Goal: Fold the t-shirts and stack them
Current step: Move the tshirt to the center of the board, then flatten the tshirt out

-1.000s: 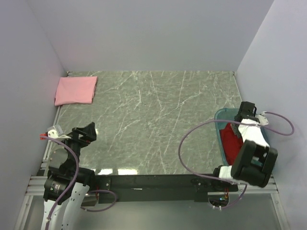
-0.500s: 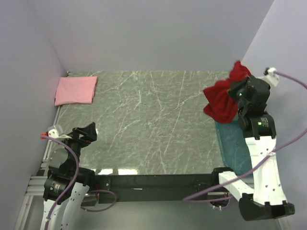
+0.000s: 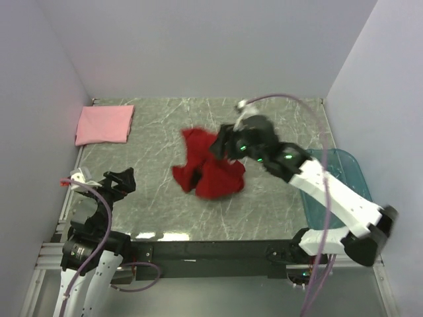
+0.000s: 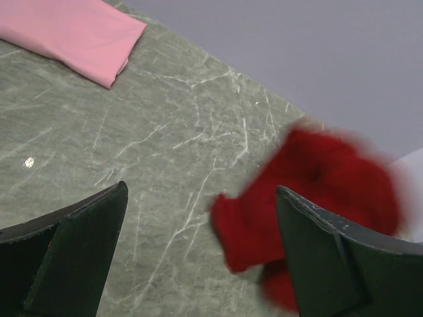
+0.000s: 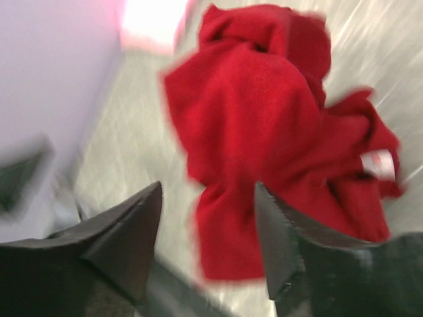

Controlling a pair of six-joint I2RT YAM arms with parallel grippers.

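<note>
Tag (image 5: 378,164) on the red shirt (image 5: 264,132) is shown only by the right wrist view. Right gripper (image 3: 220,146) is extended to the overhead frame's centre, still opening.

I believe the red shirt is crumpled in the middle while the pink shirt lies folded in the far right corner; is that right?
Not quite: the pink shirt lies folded in the far left corner, as the top external view shows. The red shirt is indeed crumpled in the middle.
</note>
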